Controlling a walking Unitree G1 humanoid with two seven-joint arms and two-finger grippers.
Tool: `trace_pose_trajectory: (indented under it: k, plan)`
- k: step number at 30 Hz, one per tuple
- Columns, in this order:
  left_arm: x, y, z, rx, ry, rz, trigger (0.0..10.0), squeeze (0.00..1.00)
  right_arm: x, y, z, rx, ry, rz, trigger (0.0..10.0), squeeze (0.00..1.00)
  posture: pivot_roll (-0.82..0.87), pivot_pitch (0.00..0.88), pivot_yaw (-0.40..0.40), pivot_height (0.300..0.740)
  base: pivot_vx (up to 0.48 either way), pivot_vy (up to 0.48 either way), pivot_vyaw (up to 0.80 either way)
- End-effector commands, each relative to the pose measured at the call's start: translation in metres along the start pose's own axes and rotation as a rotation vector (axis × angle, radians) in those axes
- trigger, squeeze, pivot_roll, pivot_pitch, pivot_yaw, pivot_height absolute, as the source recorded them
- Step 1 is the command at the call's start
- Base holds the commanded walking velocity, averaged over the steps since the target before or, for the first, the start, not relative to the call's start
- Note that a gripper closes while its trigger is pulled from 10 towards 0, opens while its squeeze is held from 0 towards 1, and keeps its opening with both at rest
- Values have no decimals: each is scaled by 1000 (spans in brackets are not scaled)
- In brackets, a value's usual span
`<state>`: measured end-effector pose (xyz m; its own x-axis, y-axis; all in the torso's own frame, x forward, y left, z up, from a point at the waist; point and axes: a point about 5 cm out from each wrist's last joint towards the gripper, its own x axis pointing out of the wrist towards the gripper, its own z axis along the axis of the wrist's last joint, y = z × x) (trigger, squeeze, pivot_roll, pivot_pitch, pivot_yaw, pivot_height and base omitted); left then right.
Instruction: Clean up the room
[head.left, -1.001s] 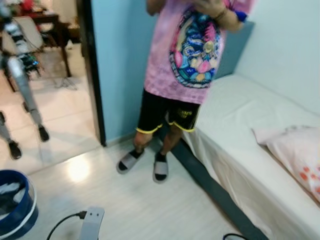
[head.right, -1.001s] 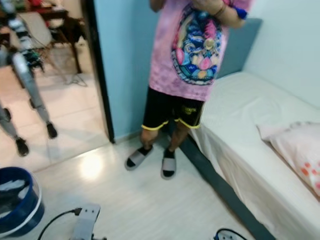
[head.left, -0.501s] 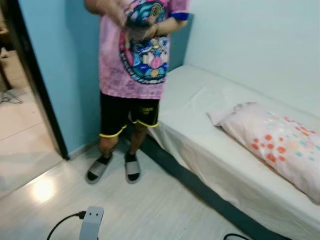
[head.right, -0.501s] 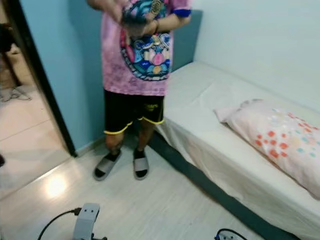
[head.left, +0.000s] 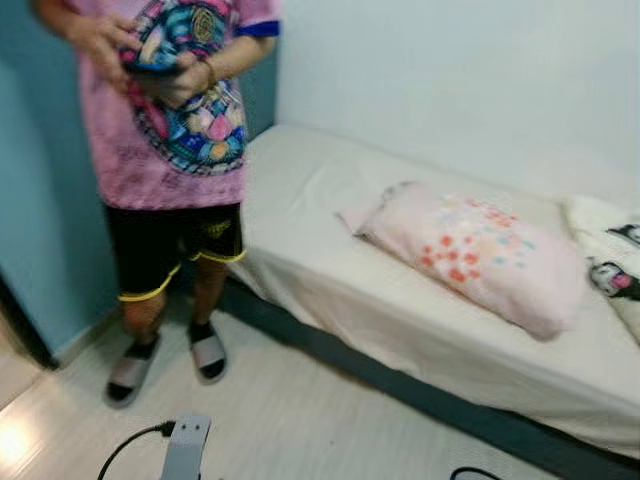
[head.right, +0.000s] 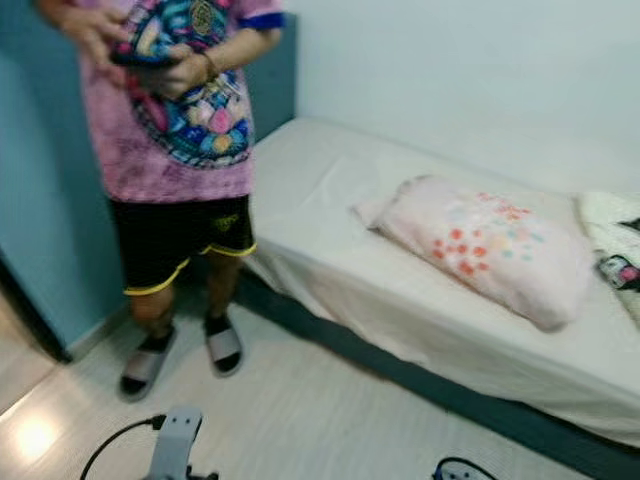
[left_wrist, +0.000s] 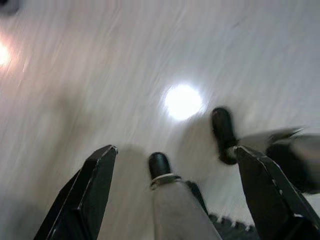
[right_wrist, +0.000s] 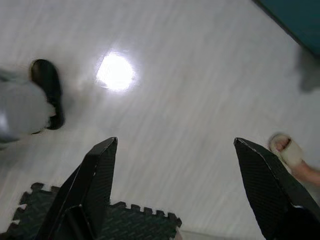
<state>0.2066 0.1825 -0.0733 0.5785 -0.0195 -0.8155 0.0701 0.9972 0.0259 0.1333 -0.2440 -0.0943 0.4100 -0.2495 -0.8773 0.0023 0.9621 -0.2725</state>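
While the robot faces a bedroom corner, the cleanup looks barely begun, judging by what lies about. A bed (head.left: 330, 300) with a white sheet runs along the white wall and fills the right half of the head views. On it lies a pale pink pillow (head.left: 470, 255) with orange and blue spots, set at a slant across the mattress. Beside it, at the far right edge, sits a cream piece of bedding with dark printed figures; it is too cut off to name. A person (head.left: 170, 170) in a pink printed shirt, black shorts and grey slippers stands at the foot of the bed, just beside it, holding a dark object in both hands. The pale floor (head.left: 300, 420) near the bed is bare of litter.

Both arms hang low. The left claw (left_wrist: 175, 195) and the right claw (right_wrist: 175, 190) are spread wide and empty, pointing down at the floor. Nothing is held yet, so any tidying of the bed still lies ahead.
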Motion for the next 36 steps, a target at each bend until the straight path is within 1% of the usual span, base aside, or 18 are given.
trace_pose_trajectory:
  k: [1,13,16,24,31,36]
  plan:
    - [-1,-1,-9,2,29,-3,10000,0,0,3,-2,3,7,5,10000,0,62,33,-91,740,0,0,-775]
    - [-1,0,-9,18,32,-5,10000,0,0,3,-1,7,0,0,10000,0,62,35,-90,740,0,0,-775]
    - [-1,0,-9,27,35,-5,10000,0,0,3,-1,22,-6,-2,10000,0,62,35,-90,740,247,0,-769]
    - [-1,-1,-9,38,38,-13,10000,0,0,3,-1,22,-4,-4,10000,0,62,36,-90,740,383,0,0]
    - [-1,-2,-9,35,37,-22,10000,0,0,1,-2,28,2,-13,10000,0,58,37,-91,740,394,0,-733]
    - [-1,-3,-9,33,36,-27,10000,0,0,0,0,36,-10,-18,10000,0,55,39,-92,740,396,0,0]
